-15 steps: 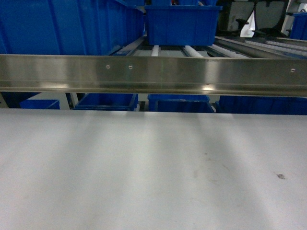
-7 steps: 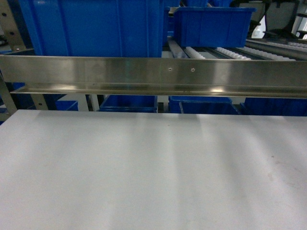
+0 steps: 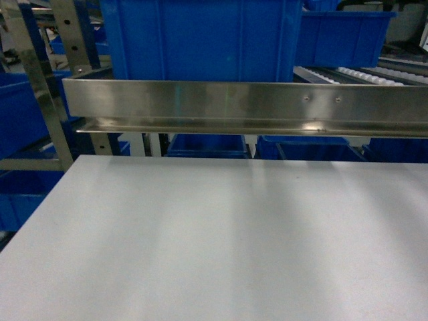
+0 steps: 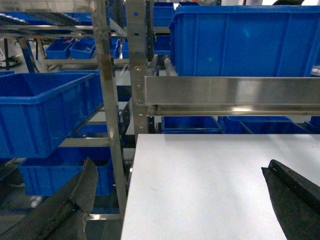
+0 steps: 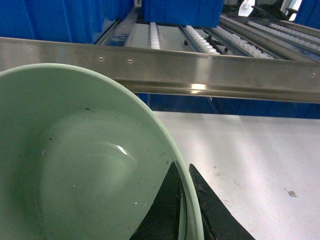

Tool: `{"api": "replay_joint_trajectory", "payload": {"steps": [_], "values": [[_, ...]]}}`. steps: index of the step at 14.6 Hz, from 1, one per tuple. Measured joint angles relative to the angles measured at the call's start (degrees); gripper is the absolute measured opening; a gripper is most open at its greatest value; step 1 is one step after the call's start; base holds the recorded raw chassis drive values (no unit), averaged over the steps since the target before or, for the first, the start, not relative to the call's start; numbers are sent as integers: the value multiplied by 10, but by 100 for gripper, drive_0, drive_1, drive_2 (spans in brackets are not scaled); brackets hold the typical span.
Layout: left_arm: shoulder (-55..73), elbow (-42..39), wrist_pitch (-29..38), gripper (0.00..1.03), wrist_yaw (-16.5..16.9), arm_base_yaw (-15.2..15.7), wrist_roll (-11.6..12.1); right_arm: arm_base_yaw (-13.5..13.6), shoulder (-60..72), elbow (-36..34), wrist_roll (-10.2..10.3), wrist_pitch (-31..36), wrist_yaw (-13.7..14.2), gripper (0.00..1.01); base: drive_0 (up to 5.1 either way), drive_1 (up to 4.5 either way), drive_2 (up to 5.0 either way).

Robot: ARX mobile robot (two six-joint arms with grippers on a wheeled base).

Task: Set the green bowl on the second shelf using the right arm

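A: Carrying the green bowl [image 5: 85, 165] level matters most now. The right pincer [image 5: 186, 212] is pinched on its rim, one finger inside the wall and one outside, and the bowl hangs above the white worktop [image 5: 250, 150], short of the steel rail [image 5: 210, 75].

B: So what should the right arm do well?

A: Lift enough that the bowl's underside clears that rail, then go forward onto the rollers [image 5: 200, 40] between the blue bins [image 5: 182, 11], I'd judge. A rim grip can let it tip, so keep the wrist steady.

B: And the left pincer [image 4: 175, 200]?

A: Its fingers stand wide apart with nothing between them, low over the worktop edge, well clear of the shelf.
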Motion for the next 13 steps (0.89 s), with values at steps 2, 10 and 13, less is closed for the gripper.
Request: {"api": "replay_joint_trajectory", "payload": {"steps": [2,10,13], "values": [[0,0,-1,98,0,0,0,0,0,0,0,1,0,2,-512,234,234],[0,0,-1,98,0,0,0,0,0,0,0,2,0,2,-501,244,244],[0,0,-2,98,0,0,0,0,0,0,0,0,0,2,-497,249,249]]}}
